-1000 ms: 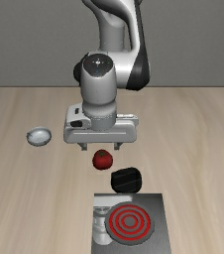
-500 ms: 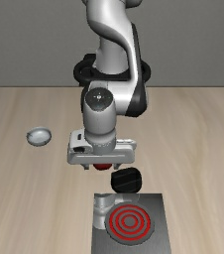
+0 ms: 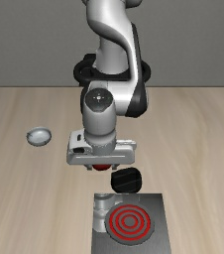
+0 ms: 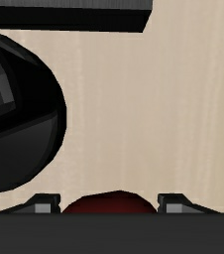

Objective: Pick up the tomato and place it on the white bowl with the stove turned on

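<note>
We are gripping the tomato [image 4: 106, 202] with our fingers closed against both its sides; a black object's [image 4: 15, 109] edge is crowding one side, and bare table [image 4: 144, 109] is lying open opposite.

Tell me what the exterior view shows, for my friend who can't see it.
A robot arm's gripper hangs low over a red tomato on a wooden table. A black object lies right beside the tomato, and past that sits a stove with glowing red rings. A small white bowl sits off to the exterior view's left.
</note>
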